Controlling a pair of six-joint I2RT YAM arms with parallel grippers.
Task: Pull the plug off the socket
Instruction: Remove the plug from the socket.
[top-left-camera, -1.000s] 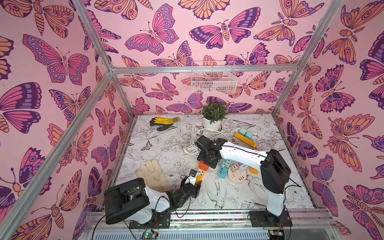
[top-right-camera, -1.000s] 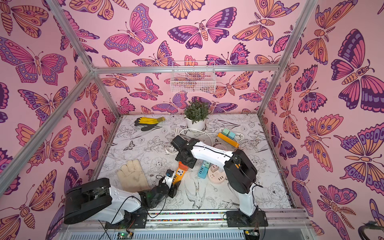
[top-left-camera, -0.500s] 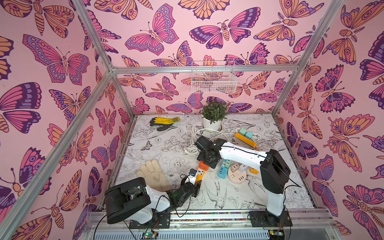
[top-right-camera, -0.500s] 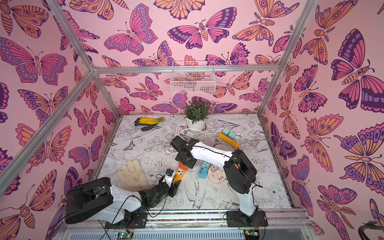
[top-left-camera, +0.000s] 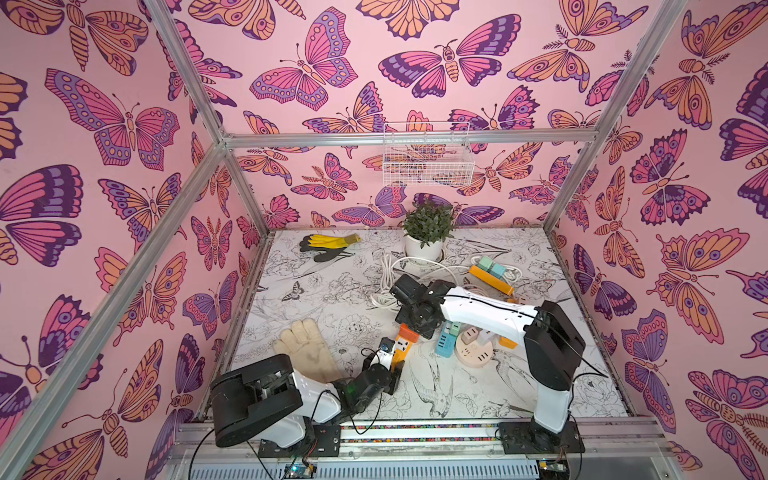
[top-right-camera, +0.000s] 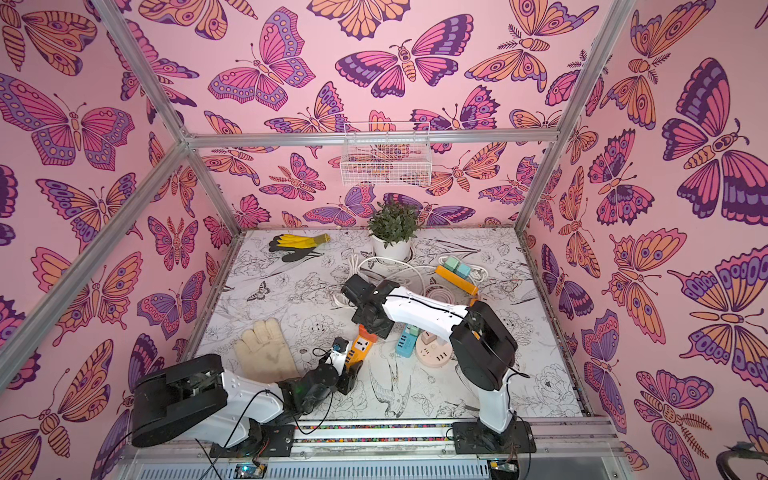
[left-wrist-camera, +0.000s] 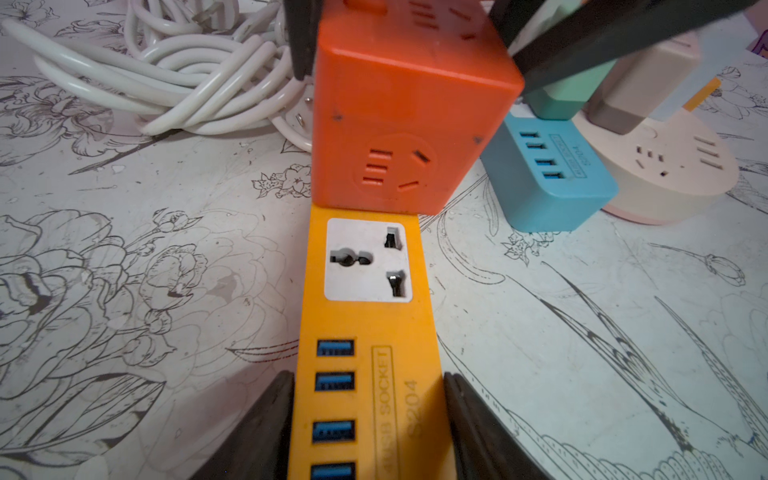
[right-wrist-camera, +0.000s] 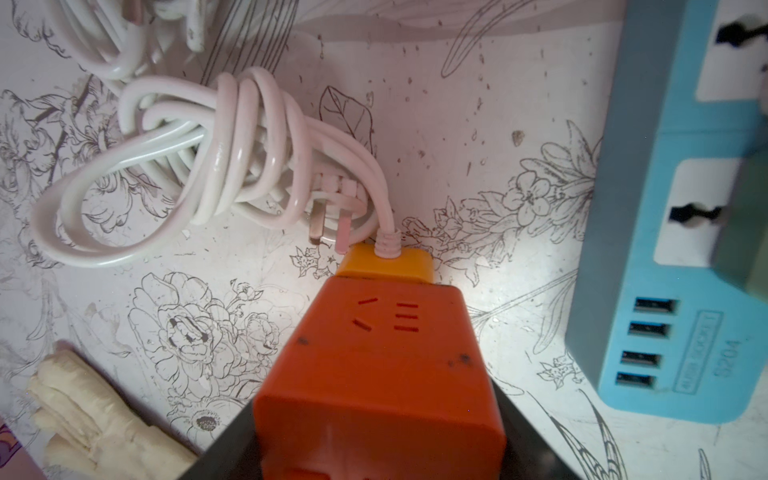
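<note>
The orange cube plug (left-wrist-camera: 407, 116) sits atop the yellow socket strip (left-wrist-camera: 365, 324).

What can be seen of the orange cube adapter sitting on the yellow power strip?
The orange cube adapter is a glossy plastic block with rounded edges, slotted socket faces on the sides that show, and small dark scuffs near its corners. It stands upright on the yellow power strip, at the end where the white cord enters, seated flush, no prongs showing, wider than the strip. The right gripper clamps two opposite sides; the left gripper holds the strip, not the cube.
</note>
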